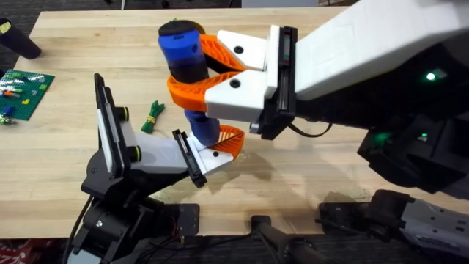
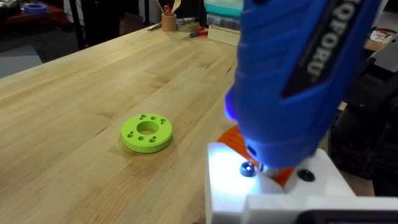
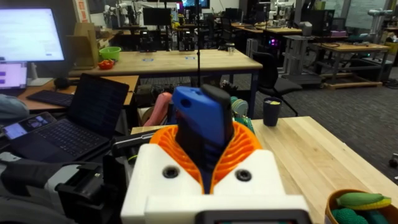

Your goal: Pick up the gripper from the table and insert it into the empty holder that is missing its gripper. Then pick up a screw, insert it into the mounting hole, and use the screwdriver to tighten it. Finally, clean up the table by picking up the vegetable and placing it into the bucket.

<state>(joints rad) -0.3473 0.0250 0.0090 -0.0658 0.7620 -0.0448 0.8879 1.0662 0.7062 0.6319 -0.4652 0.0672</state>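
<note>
Overhead, lower centre: left end effector (image 1: 220, 150), finger spread not discernible, under the screwdriver's (image 1: 185, 62) tip. Frame centre: right end effector (image 1: 192, 73) pinching the upright screwdriver's handle. Centre left: vegetable (image 1: 152, 115) lying on the worktop (image 1: 308, 183). Bucket (image 3: 364, 210) at right-wrist lower right.

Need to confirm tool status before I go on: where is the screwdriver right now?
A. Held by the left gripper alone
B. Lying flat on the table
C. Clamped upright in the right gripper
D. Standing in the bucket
C: the right gripper's orange pads close around the blue screwdriver, which stands upright with its tip down at the left gripper.
</note>
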